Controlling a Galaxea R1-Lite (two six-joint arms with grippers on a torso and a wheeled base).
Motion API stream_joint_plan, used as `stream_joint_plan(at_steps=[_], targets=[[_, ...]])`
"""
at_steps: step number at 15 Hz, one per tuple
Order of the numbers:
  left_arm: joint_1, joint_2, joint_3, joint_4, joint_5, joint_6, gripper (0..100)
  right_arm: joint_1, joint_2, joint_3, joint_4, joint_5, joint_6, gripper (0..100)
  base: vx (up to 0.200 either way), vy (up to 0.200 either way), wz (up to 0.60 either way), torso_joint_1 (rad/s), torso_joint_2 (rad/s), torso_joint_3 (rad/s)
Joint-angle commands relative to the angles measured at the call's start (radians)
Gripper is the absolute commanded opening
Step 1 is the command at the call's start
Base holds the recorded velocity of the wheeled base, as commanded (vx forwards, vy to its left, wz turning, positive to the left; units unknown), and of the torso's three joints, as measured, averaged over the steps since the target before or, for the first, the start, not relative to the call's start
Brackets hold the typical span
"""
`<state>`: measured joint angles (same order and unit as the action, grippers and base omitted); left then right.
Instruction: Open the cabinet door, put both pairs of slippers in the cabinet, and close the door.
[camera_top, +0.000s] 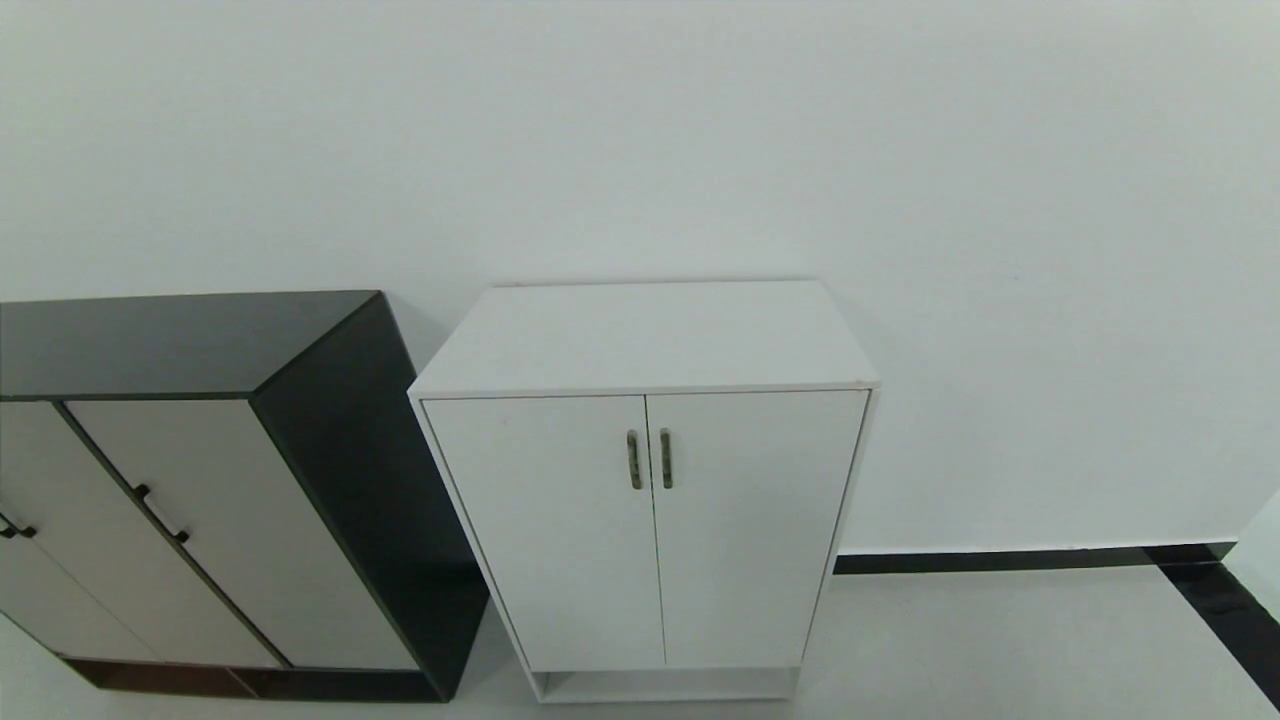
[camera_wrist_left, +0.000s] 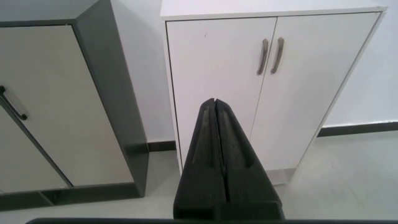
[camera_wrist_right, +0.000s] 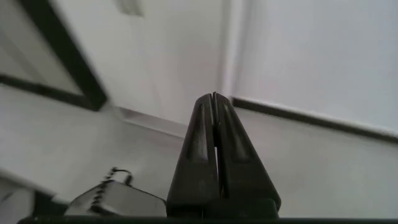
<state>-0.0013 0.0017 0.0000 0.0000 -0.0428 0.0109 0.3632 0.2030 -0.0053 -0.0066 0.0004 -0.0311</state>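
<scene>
A white two-door cabinet (camera_top: 645, 520) stands against the wall with both doors closed, and two vertical metal handles (camera_top: 650, 459) meet at the centre seam. In the left wrist view the same cabinet (camera_wrist_left: 267, 81) faces my left gripper (camera_wrist_left: 214, 102), which is shut with nothing in it and held some way back from the doors, pointing at the left door. My right gripper (camera_wrist_right: 213, 98) is shut and empty, well above the pale floor, some way back from the cabinet.
A black cabinet with pale doors (camera_top: 200, 480) stands close to the left of the white one. A black baseboard strip (camera_top: 1000, 560) runs along the wall to the right. Open grey floor (camera_top: 1000, 650) lies right of the cabinet.
</scene>
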Motion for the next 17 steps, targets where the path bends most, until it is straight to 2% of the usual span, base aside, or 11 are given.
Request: stream_joint_plan(at_steps=[1,2,3,5,6,9,17], targets=[[0.0,0.0,0.0,0.0,0.0,0.0,0,-0.012,-0.071,0.004,0.007,0.0,-0.013,0,0.0,0.0,0.0,0.0,0.0,0.0],[0.0,0.0,0.0,0.0,0.0,0.0,0,-0.03,-0.07,0.004,0.007,-0.003,-0.01,0,0.0,0.0,0.0,0.0,0.0,0.0],[0.0,0.0,0.0,0.0,0.0,0.0,0,-0.188,-0.077,0.002,0.008,-0.013,-0.012,0,0.0,0.0,0.0,0.0,0.0,0.0],[0.0,0.0,0.0,0.0,0.0,0.0,0,-0.336,-0.109,0.001,0.007,-0.011,-0.021,0,0.0,0.0,0.0,0.0,0.0,0.0],[0.0,0.0,0.0,0.0,0.0,0.0,0,-0.379,-0.188,0.001,0.005,-0.01,-0.029,0,0.0,0.0,0.0,0.0,0.0,0.0],[0.0,0.0,0.0,0.0,0.0,0.0,0,-0.366,-0.201,0.004,0.01,-0.013,0.025,0,0.0,0.0,0.0,0.0,0.0,0.0],[0.0,0.0,0.0,0.0,0.001,0.0,0,-0.366,-0.201,0.004,0.008,-0.011,0.023,0,0.0,0.0,0.0,0.0,0.0,0.0]])
